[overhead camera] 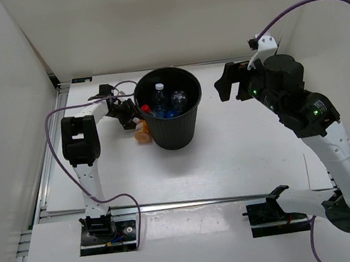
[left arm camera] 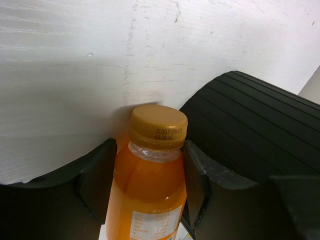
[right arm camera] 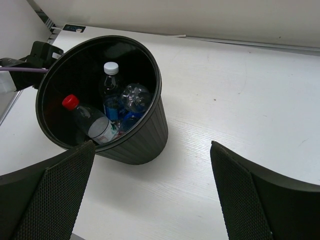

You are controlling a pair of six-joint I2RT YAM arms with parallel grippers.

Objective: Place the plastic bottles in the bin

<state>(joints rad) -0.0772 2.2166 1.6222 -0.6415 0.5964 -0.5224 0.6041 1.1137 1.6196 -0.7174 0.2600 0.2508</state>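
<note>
Between the left jaws the orange bottle (left arm camera: pixel 150 195) sits gripped beside the bin (left arm camera: pixel 260 125), probably for lifting in; the right jaws stand open.

Black ribbed bin (right arm camera: pixel 140 140); orange bottle (left arm camera: pixel 150 195), gold cap (left arm camera: pixel 158 125); white table (right arm camera: pixel 240 90).

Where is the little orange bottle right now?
In the top view, the orange bottle sits just left of the bin, between the fingers of the left gripper.
</note>
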